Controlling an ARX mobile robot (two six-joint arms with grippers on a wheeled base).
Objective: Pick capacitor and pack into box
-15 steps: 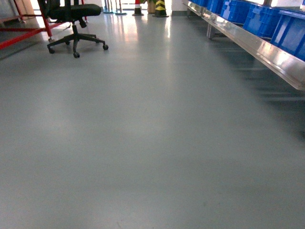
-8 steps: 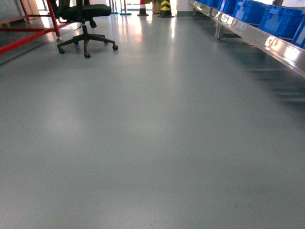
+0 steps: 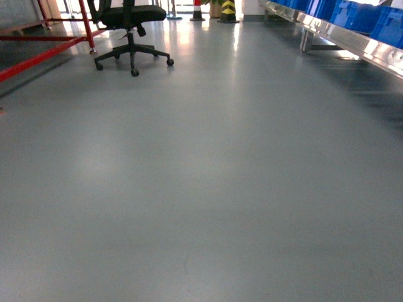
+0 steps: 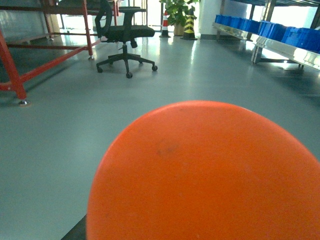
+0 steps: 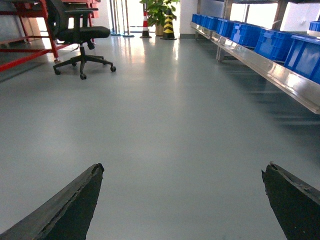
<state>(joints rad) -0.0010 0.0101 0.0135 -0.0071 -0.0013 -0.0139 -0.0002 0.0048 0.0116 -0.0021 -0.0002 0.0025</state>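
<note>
The right gripper (image 5: pixel 182 200) is hanging with its fingers (image 5: pixel 65 207) spread wide apart above the grey floor (image 3: pixel 208 189). An orange dome (image 4: pixel 205 175) is blocking the left wrist view, held in the left gripper. A black office chair (image 3: pixel 131 28) is standing by the red frame (image 3: pixel 44 47).

Legible text, labels, brands, numbers, signs: none in any view. Blue bins (image 5: pixel 272 42), office chair (image 3: pixel 131 28) and striped cone (image 4: pixel 189 25) show no readable marking.

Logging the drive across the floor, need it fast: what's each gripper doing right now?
Left: holding an orange round object that fills its wrist view.
Right gripper: open, fingers wide apart, holding nothing.
</note>
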